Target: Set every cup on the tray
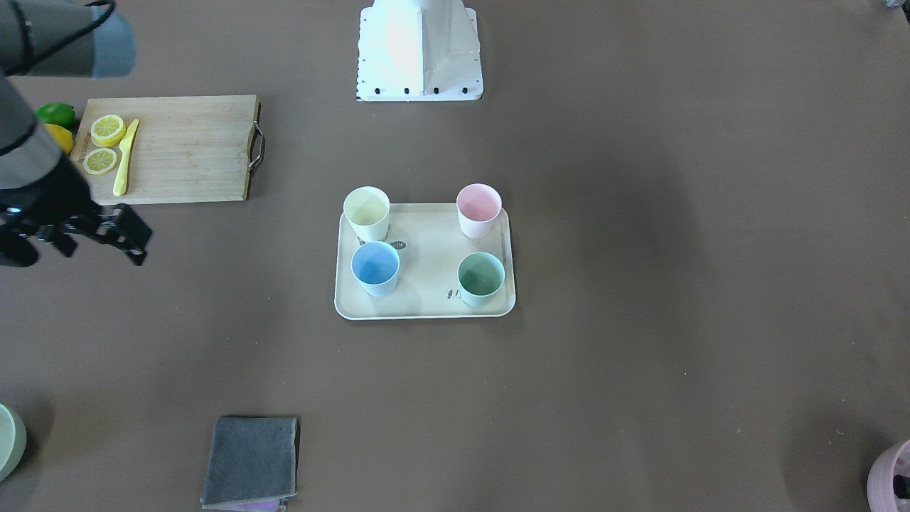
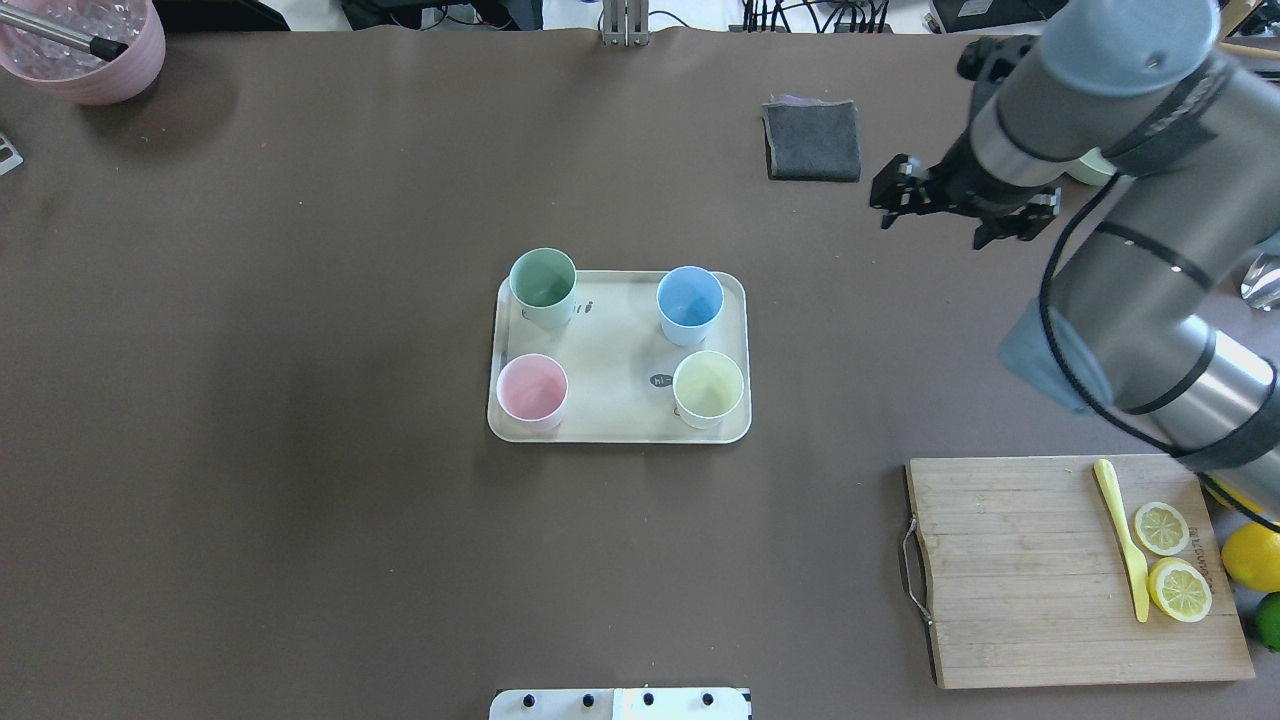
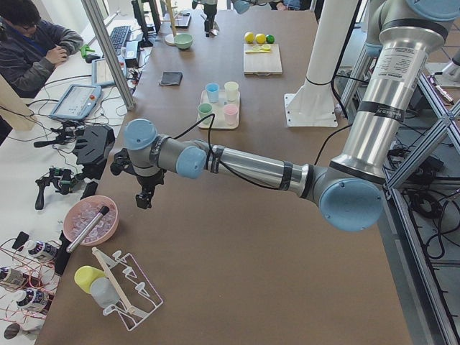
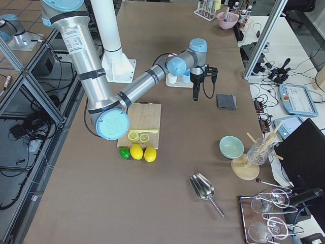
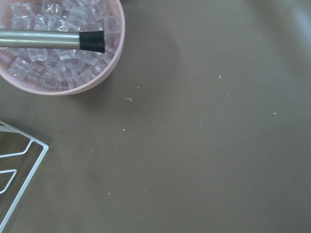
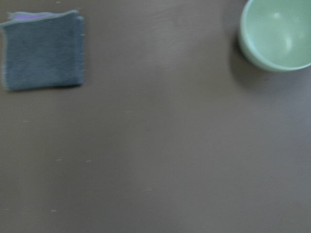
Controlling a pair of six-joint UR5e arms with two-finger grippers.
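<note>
The cream tray lies at the table's middle, also in the front view. Four cups stand upright on it, one near each corner: mint green, light blue, pink, pale yellow. My right gripper hangs open and empty above bare table, well off the tray's far right, near the grey cloth. My left gripper shows only in the exterior left view, beside the pink pot; I cannot tell if it is open or shut.
A wooden cutting board with lemon slices and a yellow knife lies at the near right. A mauve-pink pot of ice with a metal muddler stands at the far left. A sage-green bowl sits under my right wrist.
</note>
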